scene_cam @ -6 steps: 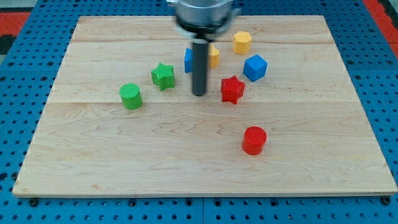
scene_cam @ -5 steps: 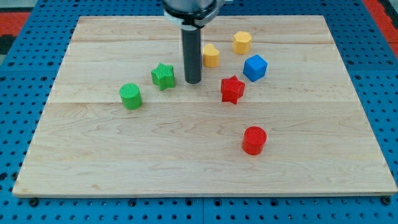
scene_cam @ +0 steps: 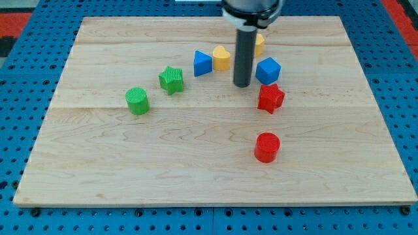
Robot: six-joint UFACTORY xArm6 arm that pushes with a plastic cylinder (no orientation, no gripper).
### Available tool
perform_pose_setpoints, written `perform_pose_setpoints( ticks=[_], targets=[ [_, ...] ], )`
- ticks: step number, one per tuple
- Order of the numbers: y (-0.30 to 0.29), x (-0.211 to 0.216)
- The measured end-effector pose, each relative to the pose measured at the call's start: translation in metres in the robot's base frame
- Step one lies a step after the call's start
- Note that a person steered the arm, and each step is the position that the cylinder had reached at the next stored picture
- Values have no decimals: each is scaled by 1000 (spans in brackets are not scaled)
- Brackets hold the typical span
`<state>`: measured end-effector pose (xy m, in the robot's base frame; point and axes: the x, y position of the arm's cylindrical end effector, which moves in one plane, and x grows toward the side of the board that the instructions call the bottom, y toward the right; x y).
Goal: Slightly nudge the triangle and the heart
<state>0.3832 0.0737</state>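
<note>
The blue triangle lies on the wooden board near the top middle. The yellow heart touches its right side. My tip is down on the board, right of the heart and just below it. It stands left of the blue cube and up-left of the red star. The rod hides most of the yellow hexagon.
A green star and a green cylinder lie to the left of the triangle. A red cylinder sits lower right. The board rests on a blue pegboard surface.
My tip has swung from left of the heart to its right. The blue triangle is now uncovered. The red star has shifted right and slightly down.
</note>
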Motion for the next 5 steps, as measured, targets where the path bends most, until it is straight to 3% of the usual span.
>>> perform_pose_setpoints(
  ticks=[1, 2, 5],
  targets=[
    [-51, -11],
    [-45, -36],
    [-89, -42]
  ],
)
